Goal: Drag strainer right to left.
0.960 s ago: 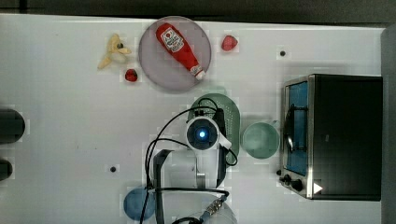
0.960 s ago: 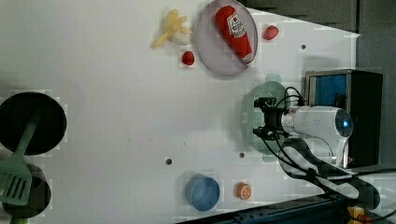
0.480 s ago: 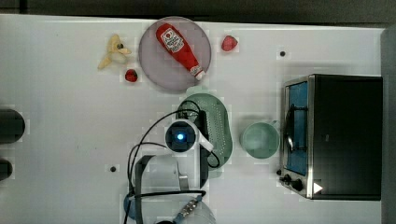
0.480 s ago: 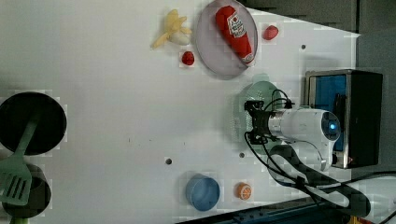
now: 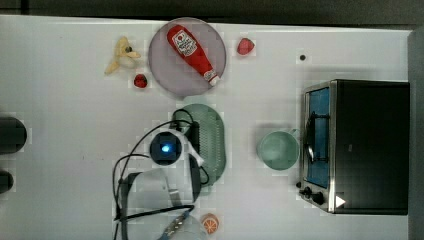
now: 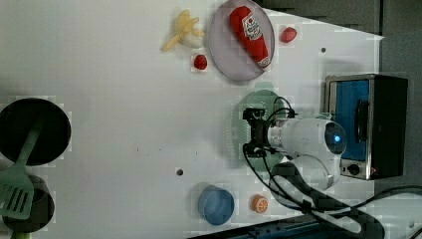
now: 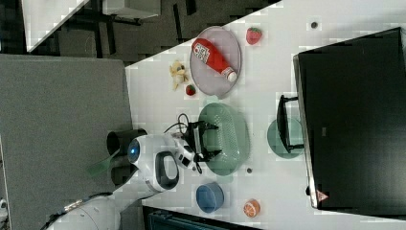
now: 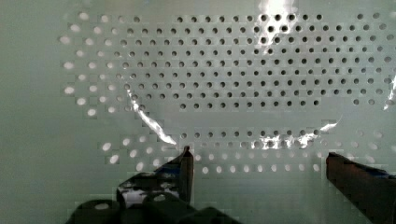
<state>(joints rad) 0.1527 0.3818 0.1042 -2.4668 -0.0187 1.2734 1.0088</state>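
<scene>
my gripper (image 8: 257, 163): spread wide inside the strainer (image 5: 212, 142), gripping nothing | strainers: 1 | mint bowl (image 5: 278, 150): 1 | blue bowl (image 6: 216, 205): 1 | strawberries: 2

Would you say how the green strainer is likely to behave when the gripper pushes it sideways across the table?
The strainer looks like thin moulded plastic dotted with holes, so it is probably light and stiff. Its broad oval shape suggests it would slide rather than tip or roll. The white table looks smooth and the strainer's inside is glossy, so the open gripper might skid inside it.
</scene>
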